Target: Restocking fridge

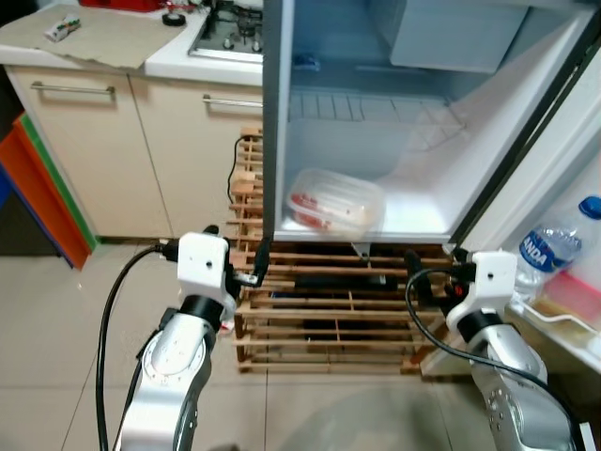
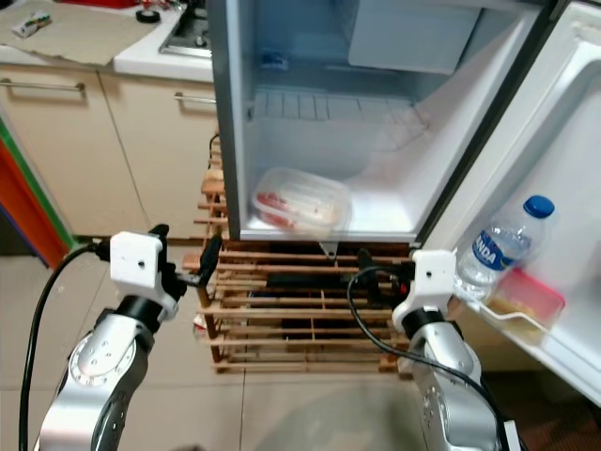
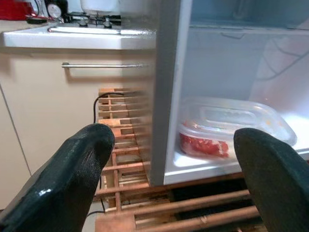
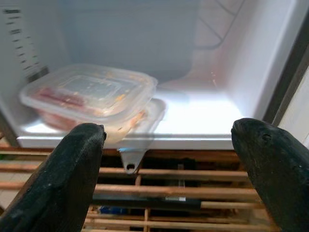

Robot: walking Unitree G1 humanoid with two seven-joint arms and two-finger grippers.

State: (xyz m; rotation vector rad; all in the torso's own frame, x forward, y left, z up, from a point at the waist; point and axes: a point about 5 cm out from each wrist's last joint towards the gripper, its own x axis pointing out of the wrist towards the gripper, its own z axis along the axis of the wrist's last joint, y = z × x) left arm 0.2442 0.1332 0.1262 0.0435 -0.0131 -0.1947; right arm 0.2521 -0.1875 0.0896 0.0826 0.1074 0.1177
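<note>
Nearest, before the fridge [image 1: 282, 113]: left gripper [image 3: 174, 179] and right gripper [image 4: 169, 179], fingers spread wide, both empty, held just short of its lower edge. Under the fridge, a wooden rack [image 1: 329, 310]. On the fridge floor, toward its left wall, a clear tub [image 1: 335, 200] of red food. In the door shelf right of the fridge, a water bottle [image 1: 556, 246]. Beyond, left of the fridge, a kitchen counter [image 1: 103, 42] with a hob [image 1: 230, 33].

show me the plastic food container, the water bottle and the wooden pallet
plastic food container [image 1: 335, 200], left eye view, on its clear lid
water bottle [image 2: 500, 246], right eye view, on its label
wooden pallet [image 1: 329, 305], left eye view, on a middle slat
</note>
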